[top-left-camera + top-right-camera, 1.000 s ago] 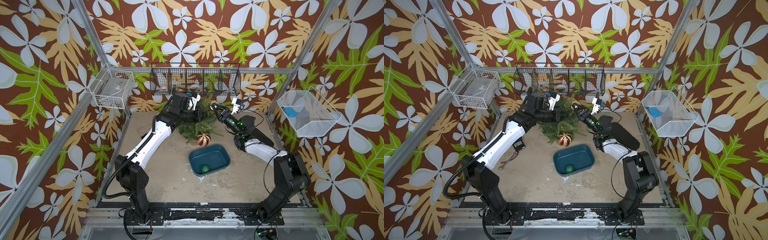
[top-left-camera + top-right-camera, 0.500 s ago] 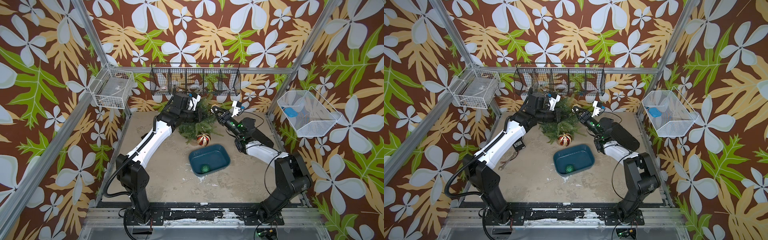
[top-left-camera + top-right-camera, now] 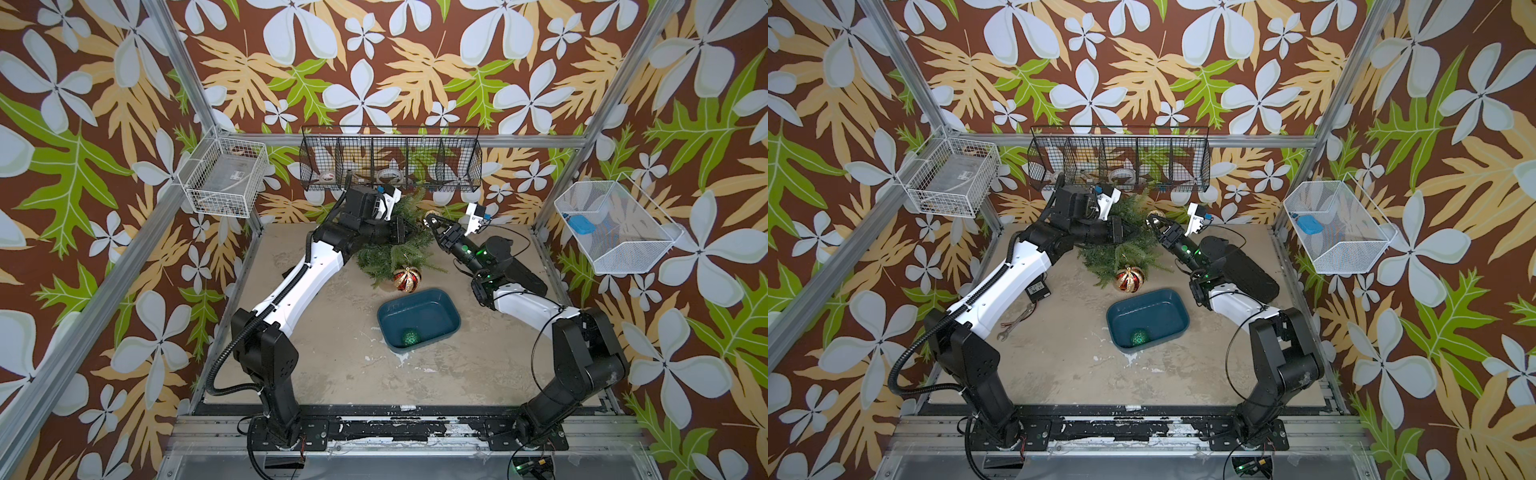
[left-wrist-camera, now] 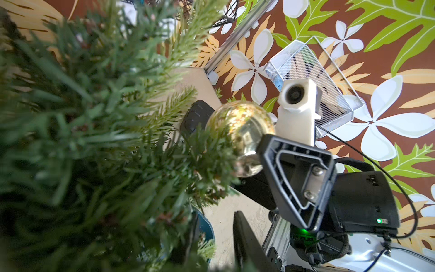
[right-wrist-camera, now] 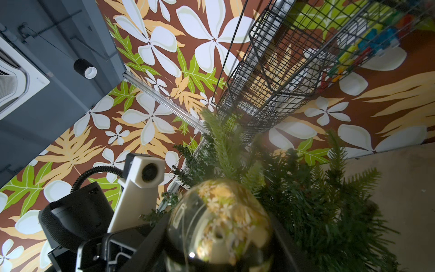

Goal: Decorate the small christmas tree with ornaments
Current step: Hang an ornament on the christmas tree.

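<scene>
In both top views the small christmas tree stands near the desk's back edge; left fingers are buried in its branches, so I cannot tell their state. In the right wrist view, right fingers grip the gold ball.

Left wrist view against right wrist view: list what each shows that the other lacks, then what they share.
Only the left wrist view shows the right gripper from outside, shut on the gold ball, the white mesh basket on the wall behind it, and a rim of the blue tub.

Only the right wrist view shows the ceiling lamp and the left arm's wrist camera.

Both show the gold ball beside the small christmas tree branches.
</scene>
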`<state>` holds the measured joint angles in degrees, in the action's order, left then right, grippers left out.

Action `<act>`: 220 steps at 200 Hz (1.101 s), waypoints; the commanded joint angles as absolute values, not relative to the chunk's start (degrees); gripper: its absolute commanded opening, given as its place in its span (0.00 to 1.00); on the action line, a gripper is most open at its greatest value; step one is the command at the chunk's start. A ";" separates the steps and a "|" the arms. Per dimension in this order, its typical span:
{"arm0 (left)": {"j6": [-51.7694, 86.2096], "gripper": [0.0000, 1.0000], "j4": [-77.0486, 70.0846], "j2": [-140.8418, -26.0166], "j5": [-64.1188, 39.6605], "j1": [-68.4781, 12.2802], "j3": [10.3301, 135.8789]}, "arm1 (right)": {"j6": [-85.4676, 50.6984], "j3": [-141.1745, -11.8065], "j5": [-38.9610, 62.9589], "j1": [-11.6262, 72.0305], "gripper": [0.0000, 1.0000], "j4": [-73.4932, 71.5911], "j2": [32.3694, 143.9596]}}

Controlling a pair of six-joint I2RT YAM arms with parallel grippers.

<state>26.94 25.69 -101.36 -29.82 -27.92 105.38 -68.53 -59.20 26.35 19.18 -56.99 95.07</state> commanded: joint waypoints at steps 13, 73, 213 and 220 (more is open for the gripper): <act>27.05 0.31 25.84 -100.24 -28.68 -27.71 105.15 | -67.72 -58.56 25.25 19.23 0.57 -57.48 93.96; 28.03 0.33 24.52 -98.23 -28.36 -27.69 103.49 | -66.67 -58.56 25.49 19.12 0.76 -54.56 92.35; 30.46 0.43 15.20 -77.49 -24.21 -24.29 83.51 | -50.43 -55.57 24.09 17.81 0.74 -23.84 72.86; 30.53 0.44 14.18 -75.29 -23.43 -24.01 80.97 | -47.67 -55.37 23.45 18.04 0.72 -18.82 70.86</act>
